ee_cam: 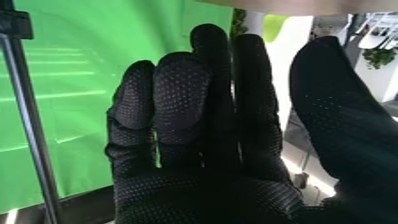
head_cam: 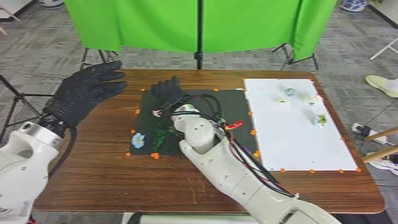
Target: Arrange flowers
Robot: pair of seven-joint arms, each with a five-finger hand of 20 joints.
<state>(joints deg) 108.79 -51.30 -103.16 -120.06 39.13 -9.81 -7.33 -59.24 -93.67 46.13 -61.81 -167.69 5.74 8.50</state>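
black dimpled fabric on the right hand (head_cam: 166, 91), straight fingers (ee_cam: 182, 95) close together, over the dark rectangular mat (head_cam: 235, 102)

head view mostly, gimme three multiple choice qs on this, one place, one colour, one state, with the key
1. Where does the light blue piece lie?
A) on the white sheet
B) on the dark mat
C) on the floor

2. What colour is the cloth at the back?
A) green
B) red
C) yellow

3. How is the right hand?
A) in a fist
B) curled round a stem
C) fingers straight

Key:
1 B, it lies near the mat's left edge.
2 A, bright green cloth hangs there.
3 C, the wrist view shows its fingers extended.
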